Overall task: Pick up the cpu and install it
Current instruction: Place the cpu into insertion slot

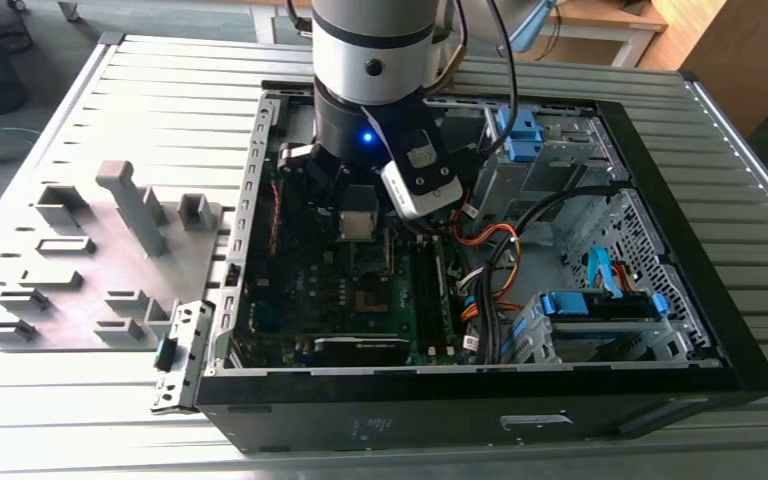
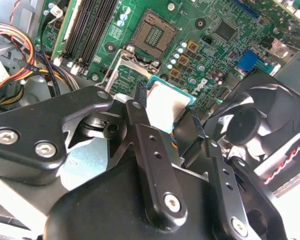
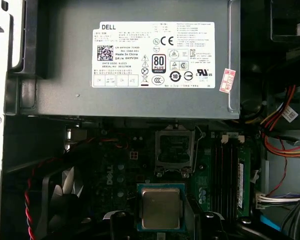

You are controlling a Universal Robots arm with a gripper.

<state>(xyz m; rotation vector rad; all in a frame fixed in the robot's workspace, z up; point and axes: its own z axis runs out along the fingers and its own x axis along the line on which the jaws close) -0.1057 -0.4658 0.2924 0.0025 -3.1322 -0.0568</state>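
Cpu (image 3: 161, 207) is seen pinched in the claw (image 2: 167, 112), near the middle of the exterior view, short of the open socket (image 3: 174, 147), so carrying is judged in hand and careful lining up is needed.

Exterior view: far off, up high, looks down on the whole case (image 1: 491, 420) on the counter (image 1: 157, 80). First wrist view: close, looks in at the board (image 3: 120, 170). Second wrist view: v. close, tilted, past the claw (image 2: 167, 107). Both wrist views share the socket (image 3: 174, 150) (image 2: 151, 34), fan (image 3: 65, 190) (image 2: 250, 125) & cpu (image 3: 161, 207) (image 2: 170, 100).
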